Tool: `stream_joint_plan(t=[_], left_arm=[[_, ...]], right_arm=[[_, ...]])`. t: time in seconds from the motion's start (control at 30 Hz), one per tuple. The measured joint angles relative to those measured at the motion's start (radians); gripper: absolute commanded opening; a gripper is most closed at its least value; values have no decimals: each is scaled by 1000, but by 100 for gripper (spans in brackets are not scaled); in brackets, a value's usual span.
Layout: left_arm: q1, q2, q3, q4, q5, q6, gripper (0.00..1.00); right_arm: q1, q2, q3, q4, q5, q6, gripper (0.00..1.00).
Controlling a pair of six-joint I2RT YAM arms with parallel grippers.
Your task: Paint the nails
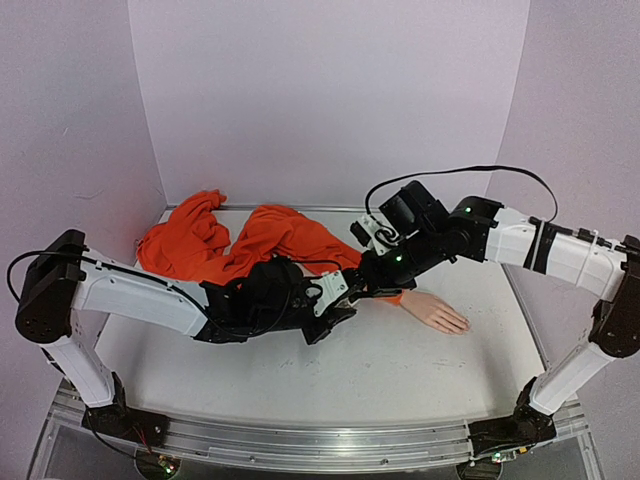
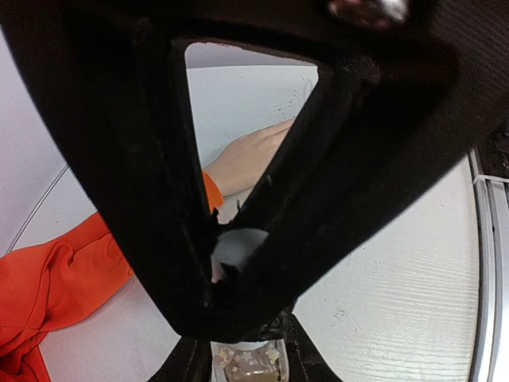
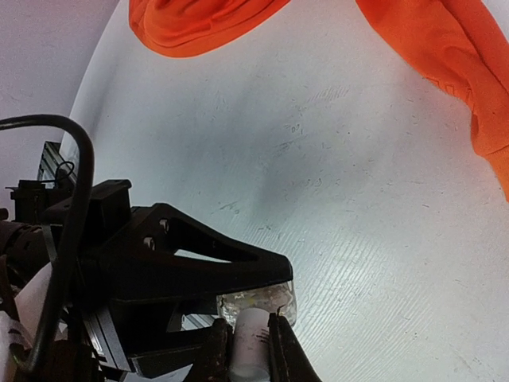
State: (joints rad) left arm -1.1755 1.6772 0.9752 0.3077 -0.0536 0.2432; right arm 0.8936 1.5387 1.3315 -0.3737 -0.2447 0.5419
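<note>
The pale mannequin hand lies palm down right of centre, its wrist in an orange sleeve. Its nails at the fingertips are too small to make out. Just left of the hand, both grippers meet over a small clear bottle. My left gripper is shut on the glassy bottle. My right gripper is shut on the bottle's white cap, which also shows in the left wrist view. In the top view the left gripper and right gripper hide the bottle.
The orange garment bunches into a heap at the back left of the white table. Lilac walls close the back and sides. A metal rail runs along the near edge between the arm bases.
</note>
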Motion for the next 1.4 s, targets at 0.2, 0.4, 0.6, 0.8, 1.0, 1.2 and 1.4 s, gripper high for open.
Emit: stream_joint_plan(t=[0.2,0.4,0.6,0.8,1.0,1.2,1.4], left_arm=[[0,0,5,0,20,-7,5],[14,-52,-44,-6,157,-8,0],[77,-160,-64,-93,511,-82,0],[93,-245,-67,-110,528,-153,0],[89,-261,-68,-129,183,-197,0],[90,-217,-51,-133,-135,-218,0],[89,-167,-40,-135,-256,-223,0]], right_arm=[[-1,0,5,-8,-9,-22,0],[2,0,6,-26,-101,-181,0],[15,-76,-43,24,-290,-518,29],[24,-102,8,77,-185,-487,74],[14,-98,30,138,49,-193,82],[13,-82,3,241,175,72,75],[36,37,71,302,247,186,60]])
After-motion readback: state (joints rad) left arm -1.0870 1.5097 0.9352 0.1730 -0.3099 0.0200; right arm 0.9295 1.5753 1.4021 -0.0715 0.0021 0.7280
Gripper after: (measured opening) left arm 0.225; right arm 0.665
